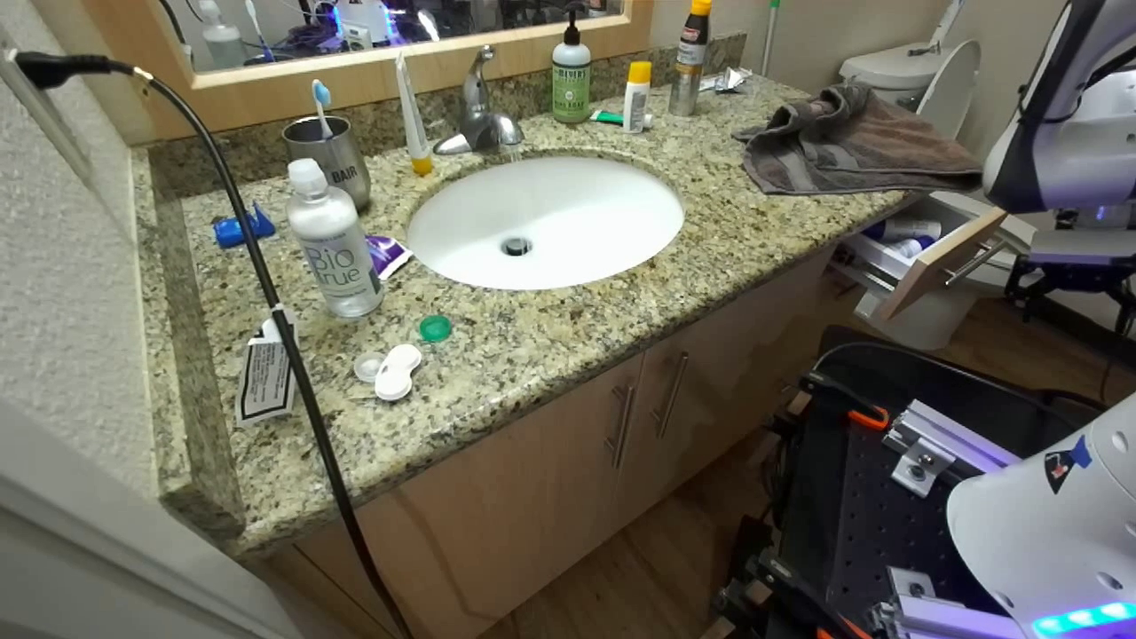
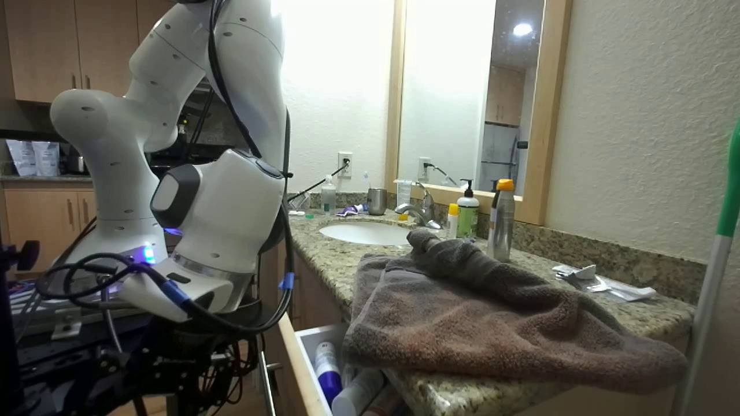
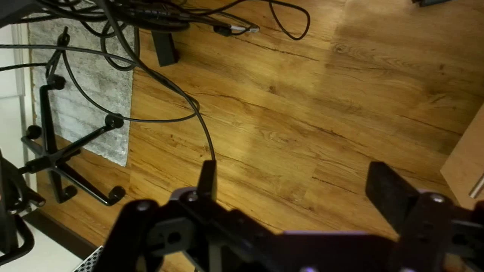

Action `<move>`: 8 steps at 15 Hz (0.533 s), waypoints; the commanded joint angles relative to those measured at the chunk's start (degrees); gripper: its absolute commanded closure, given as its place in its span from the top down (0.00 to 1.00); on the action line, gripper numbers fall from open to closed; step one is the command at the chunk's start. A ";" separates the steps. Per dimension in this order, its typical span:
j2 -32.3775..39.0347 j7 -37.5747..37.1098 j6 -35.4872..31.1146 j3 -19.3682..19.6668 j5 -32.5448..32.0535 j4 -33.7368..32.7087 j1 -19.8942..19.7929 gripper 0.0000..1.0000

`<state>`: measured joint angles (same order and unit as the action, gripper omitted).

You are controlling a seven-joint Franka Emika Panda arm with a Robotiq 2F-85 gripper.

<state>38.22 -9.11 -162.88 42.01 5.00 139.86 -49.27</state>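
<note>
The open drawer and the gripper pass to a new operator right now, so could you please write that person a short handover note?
Gripper: open, holding nothing, with the wood floor below it.
Drawer: pulled out below the edge of the counter, with containers inside.
Towel: bunched on the counter near the drawer, part of it past the edge.
Done: the drawer stands open.
Left: the drawer is not closed, and nothing is in the grip yet.
</note>
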 commanded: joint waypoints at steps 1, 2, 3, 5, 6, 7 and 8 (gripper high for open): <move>-3.47 1.45 1.00 0.76 0.59 -0.05 -0.95 1.00; -6.39 2.64 1.69 1.31 0.63 0.16 -1.75 1.00; -9.52 3.70 2.17 2.16 0.69 0.51 -2.57 1.00; -14.89 5.55 4.09 4.33 0.01 0.45 -3.58 1.00; -17.45 6.15 6.04 5.93 -0.57 -0.03 -3.55 1.00; -19.89 6.11 8.88 8.01 -1.07 -0.62 -2.98 1.00; -13.23 3.49 4.23 5.98 -0.45 -0.82 -2.26 1.00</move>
